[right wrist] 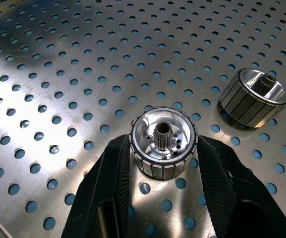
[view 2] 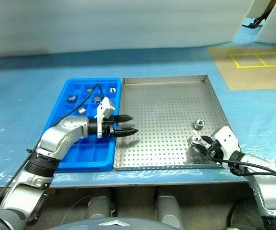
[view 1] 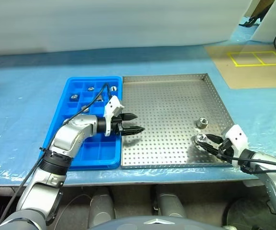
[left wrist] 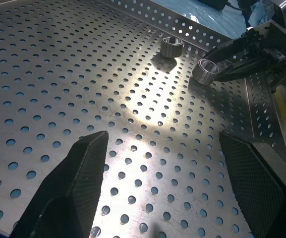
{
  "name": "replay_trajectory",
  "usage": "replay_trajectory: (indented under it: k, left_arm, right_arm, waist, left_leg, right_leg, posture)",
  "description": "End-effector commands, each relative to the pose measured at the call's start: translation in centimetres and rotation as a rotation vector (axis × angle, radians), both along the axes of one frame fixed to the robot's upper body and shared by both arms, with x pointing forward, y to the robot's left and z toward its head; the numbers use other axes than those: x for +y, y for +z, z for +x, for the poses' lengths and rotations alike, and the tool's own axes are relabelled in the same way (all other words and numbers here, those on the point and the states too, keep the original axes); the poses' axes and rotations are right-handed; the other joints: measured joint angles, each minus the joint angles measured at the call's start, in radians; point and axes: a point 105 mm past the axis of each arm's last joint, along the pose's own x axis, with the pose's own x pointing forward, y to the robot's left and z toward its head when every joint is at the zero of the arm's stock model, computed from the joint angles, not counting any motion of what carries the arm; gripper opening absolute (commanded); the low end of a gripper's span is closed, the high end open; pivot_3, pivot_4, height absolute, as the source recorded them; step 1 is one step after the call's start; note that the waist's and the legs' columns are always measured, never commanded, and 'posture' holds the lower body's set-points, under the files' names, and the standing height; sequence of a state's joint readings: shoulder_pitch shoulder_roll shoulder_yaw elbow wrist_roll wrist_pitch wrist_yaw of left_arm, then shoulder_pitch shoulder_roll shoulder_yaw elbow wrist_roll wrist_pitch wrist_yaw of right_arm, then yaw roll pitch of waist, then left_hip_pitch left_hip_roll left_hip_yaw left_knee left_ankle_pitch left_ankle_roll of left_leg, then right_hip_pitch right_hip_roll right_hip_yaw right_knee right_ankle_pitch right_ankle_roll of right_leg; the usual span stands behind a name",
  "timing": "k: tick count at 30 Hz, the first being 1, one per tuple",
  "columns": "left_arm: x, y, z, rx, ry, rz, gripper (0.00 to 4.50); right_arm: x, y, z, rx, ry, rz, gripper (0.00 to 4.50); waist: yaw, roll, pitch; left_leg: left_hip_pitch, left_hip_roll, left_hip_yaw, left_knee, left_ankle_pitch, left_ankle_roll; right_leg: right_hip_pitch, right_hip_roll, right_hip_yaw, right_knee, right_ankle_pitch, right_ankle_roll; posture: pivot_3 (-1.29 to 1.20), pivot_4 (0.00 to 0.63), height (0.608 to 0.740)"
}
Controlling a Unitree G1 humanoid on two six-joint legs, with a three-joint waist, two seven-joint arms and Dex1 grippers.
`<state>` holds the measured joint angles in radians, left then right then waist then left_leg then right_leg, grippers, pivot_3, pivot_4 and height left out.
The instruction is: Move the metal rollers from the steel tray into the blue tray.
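Right gripper (right wrist: 163, 148) clamps one metal roller (right wrist: 163, 142).

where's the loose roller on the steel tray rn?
In the head views the loose roller sits on the steel tray near its right rim, just beyond the roller that the right gripper has clamped.

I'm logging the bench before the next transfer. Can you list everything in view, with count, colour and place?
steel tray: one, grey perforated, centre of the bench, right of the blue tray.
blue tray: one, bright blue, compartmented, against the steel tray's left rim.
metal rollers: two silver in the steel tray's near right part, one loose, one clamped; about five more in the blue tray's far compartments.
blue sheet: one, covers the bench.
yellow tape squares: two, far right.
left pincer: open, over the steel tray's left edge.
right pincer: shut on a roller.
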<state>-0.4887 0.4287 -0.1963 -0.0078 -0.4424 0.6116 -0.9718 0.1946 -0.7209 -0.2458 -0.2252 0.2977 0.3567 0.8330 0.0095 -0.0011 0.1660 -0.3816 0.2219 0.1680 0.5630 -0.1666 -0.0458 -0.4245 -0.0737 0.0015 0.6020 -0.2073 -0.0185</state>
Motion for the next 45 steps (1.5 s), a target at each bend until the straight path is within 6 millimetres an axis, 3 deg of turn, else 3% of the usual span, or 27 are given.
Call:
replay_trajectory:
  k: [1,7,10,12,20,30,39,45]
  left_arm:
    - [0.7,1.3,-0.1,-0.042,0.011,-0.020,3.76]
    - [3.2,2.4,0.6,-0.071,0.071,-0.011,3.76]
    - [5.3,3.5,0.9,-0.107,0.115,0.008,3.76]
    - [6.2,3.9,0.6,-0.119,0.127,0.021,3.76]
    - [9.7,4.7,-1.7,-0.147,0.209,0.077,3.76]
    - [13.2,3.9,-5.7,-0.093,0.394,0.125,3.76]
    - [13.3,3.0,-8.1,-0.037,0.447,0.120,3.76]
    - [13.1,3.0,-8.2,-0.035,0.458,0.117,3.76]
  right_arm:
    - [0.1,1.2,-0.8,-0.004,0.029,0.014,1.61]
    - [3.4,5.5,-0.9,-0.111,0.171,0.048,1.61]
    - [8.6,7.1,5.0,-0.176,0.289,0.101,1.61]
    - [10.9,7.5,6.8,-0.184,0.359,0.099,1.61]
    - [18.0,8.1,7.2,-0.172,0.689,0.131,1.61]
    - [20.9,7.8,5.7,-0.067,0.923,0.155,1.61]
    - [25.7,7.5,5.2,-0.015,1.039,0.221,1.61]
    - [25.5,6.1,4.7,0.095,1.052,0.237,1.61]
  waist:
    - [0.006,0.000,0.000]
    - [0.000,0.000,0.000]
    - [-0.029,-0.005,0.003]
    - [-0.037,-0.003,0.002]
    - [0.029,-0.001,0.002]
    - [0.076,-0.003,0.002]
    - [0.100,-0.003,0.002]
    - [0.130,-0.003,0.002]
  left_leg:
    - [0.000,0.000,0.000,0.000,0.000,0.000]
    - [0.001,0.000,0.000,-0.001,0.000,0.000]
    - [0.004,0.000,0.001,0.001,0.001,-0.001]
    - [0.003,-0.001,0.000,0.002,0.002,-0.003]
    - [-0.005,0.002,-0.002,-0.002,0.005,-0.008]
    - [-0.005,0.004,-0.002,-0.003,0.003,-0.006]
    - [0.000,0.004,-0.005,-0.003,0.004,-0.009]
    - [-0.003,0.004,-0.008,-0.003,0.005,-0.009]
  right_leg:
    - [0.000,0.000,0.000,0.000,0.000,0.000]
    - [0.000,0.000,0.001,0.000,-0.003,0.005]
    - [0.000,0.001,0.001,0.003,-0.003,0.005]
    - [-0.004,0.000,-0.002,0.004,-0.002,0.005]
    - [-0.012,0.000,-0.004,0.005,0.004,-0.009]
    - [-0.012,-0.001,-0.008,0.006,0.003,-0.010]
    - [-0.008,0.000,-0.009,0.009,0.001,-0.006]
    - [-0.008,0.000,-0.011,0.007,0.004,-0.012]
  posture:
    - [-0.25,0.150,0.740]
    - [-0.21,0.150,0.740]
    - [-0.17,0.150,0.740]
    - [-0.14,0.150,0.740]
    - [0.04,0.150,0.740]
    - [0.22,0.150,0.740]
    - [0.29,0.150,0.740]
    - [0.31,0.150,0.740]
